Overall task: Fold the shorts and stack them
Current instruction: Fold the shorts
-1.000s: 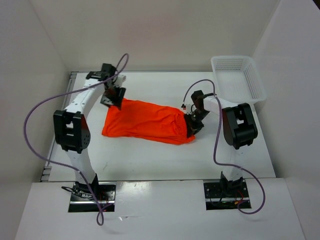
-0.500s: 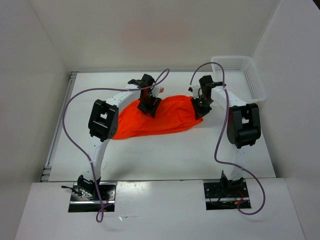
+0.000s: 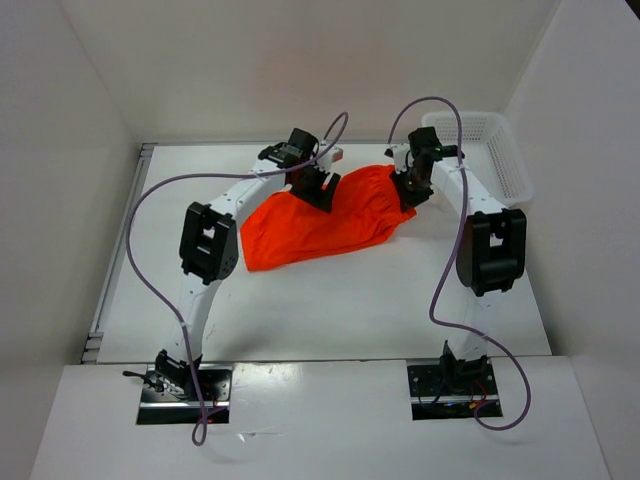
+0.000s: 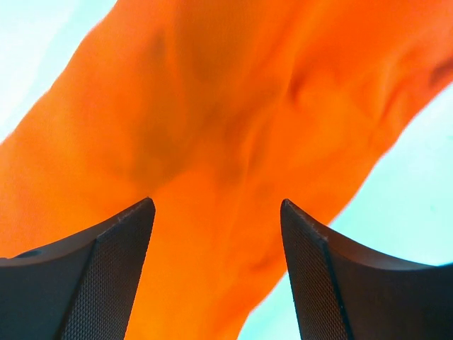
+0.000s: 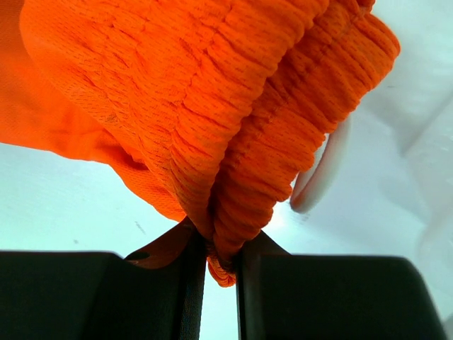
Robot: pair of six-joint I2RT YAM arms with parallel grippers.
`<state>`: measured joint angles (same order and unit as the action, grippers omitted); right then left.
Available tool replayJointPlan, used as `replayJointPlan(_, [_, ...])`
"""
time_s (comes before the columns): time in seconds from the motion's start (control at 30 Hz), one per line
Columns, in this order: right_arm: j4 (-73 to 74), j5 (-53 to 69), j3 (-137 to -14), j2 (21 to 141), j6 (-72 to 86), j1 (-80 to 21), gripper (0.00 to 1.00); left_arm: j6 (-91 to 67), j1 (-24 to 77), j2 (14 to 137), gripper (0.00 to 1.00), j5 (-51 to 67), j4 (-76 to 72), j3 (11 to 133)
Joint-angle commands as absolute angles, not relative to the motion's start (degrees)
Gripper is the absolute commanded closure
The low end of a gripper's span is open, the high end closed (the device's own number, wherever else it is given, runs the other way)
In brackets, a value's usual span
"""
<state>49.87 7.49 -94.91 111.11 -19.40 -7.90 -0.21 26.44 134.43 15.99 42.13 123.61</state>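
The bright orange shorts (image 3: pixel 320 222) lie bunched across the back middle of the table, slanting from front left to back right. My right gripper (image 3: pixel 408 192) is shut on their gathered elastic waistband (image 5: pixel 283 142) at the right end and pinches it between the jaws (image 5: pixel 221 244). The white drawstring (image 5: pixel 322 170) hangs beside the waistband. My left gripper (image 3: pixel 318 186) is over the upper middle of the shorts. In the left wrist view its jaws stand wide apart (image 4: pixel 216 205), with smooth orange fabric (image 4: pixel 212 106) showing between and beyond them.
A white mesh basket (image 3: pixel 495 150) stands at the back right corner, just behind the right arm. White walls enclose the table on three sides. Purple cables loop above both arms.
The left gripper swept from the shorts' left end to their upper middle. The right gripper moved back with the waistband. The shorts shifted toward the back right and bunched up shorter.
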Motion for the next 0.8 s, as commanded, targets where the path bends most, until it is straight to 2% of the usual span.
replayJointPlan(0.0, [50.36,3.88,-98.88,107.41,-21.53,-7.29,1.00,0.00,22.51,128.25,0.21,16.70,42.80,118.94])
replayJointPlan(0.07, [50.36,1.68,-99.40,106.70,-21.53,-7.29,1.00,0.00,19.79,127.45,0.21,15.83,42.80,112.61])
replayJointPlan(0.2, [50.36,-2.54,-100.19,105.29,-21.53,-6.16,1.00,0.00,16.97,126.91,0.21,14.94,40.00,107.32])
replayJointPlan(0.3, [50.36,-3.24,-102.82,105.29,-19.08,-6.15,1.00,0.00,16.96,126.91,0.21,14.42,38.59,106.71])
replayJointPlan(0.5, [51.86,-6.24,-116.34,108.63,-14.94,-6.15,1.00,0.00,16.96,127.44,0.20,13.27,36.66,106.70])
replayJointPlan(0.6, [52.47,-5.71,-116.03,110.38,-14.33,-6.15,1.00,0.00,16.96,129.46,0.20,15.99,36.65,107.31])
replayJointPlan(0.77, [51.68,-8.53,-112.85,111.79,-14.33,-14.23,1.00,0.00,16.96,134.90,0.20,19.51,36.65,112.14])
